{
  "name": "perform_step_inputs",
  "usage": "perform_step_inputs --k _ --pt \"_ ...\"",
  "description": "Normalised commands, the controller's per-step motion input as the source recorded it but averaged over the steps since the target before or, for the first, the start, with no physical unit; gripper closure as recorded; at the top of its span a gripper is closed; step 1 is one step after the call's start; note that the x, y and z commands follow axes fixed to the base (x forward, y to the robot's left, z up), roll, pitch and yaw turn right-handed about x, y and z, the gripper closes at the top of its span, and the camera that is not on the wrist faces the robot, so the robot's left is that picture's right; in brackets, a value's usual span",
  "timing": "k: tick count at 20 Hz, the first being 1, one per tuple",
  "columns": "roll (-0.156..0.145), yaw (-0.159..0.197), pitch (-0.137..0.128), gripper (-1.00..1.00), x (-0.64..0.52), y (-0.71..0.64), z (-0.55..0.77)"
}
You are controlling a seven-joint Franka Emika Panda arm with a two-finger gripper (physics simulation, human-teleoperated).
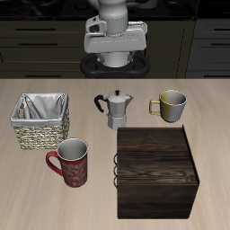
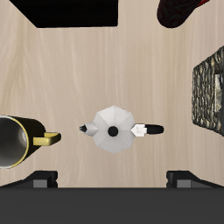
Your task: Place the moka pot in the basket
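The silver faceted moka pot (image 1: 114, 110) stands upright on the table in the middle, its black handle to one side. In the wrist view the moka pot (image 2: 112, 129) lies straight below me, black lid knob at its centre. The woven wicker basket (image 1: 39, 137) with pale cloth lining stands apart from the pot, at the same depth; its weave shows in the wrist view (image 2: 210, 87). My gripper (image 1: 115, 61) hangs high above the table behind the pot. It is open and empty, with both fingertips (image 2: 44, 180) wide apart.
A yellowish metallic mug (image 1: 171, 105) stands beside the pot on the side away from the basket. A red patterned mug (image 1: 72, 163) and a large dark wooden box (image 1: 154, 171) stand nearer the table's front edge.
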Motion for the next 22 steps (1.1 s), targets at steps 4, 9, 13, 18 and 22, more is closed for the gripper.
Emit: perform_step_inputs --k 4,9,13,18,22 --pt "-0.006 -0.014 0.027 -1.00 0.05 -0.04 -0.33" --pt "0.018 0.011 0.022 -1.00 -0.03 0.06 -0.40" --pt "-0.002 0.005 0.018 -1.00 -0.03 -0.01 -0.43" --pt "0.002 0.001 0.004 -1.00 -0.04 -0.03 -0.25" --pt "-0.022 0.024 0.006 -1.00 0.01 -0.07 -0.22"
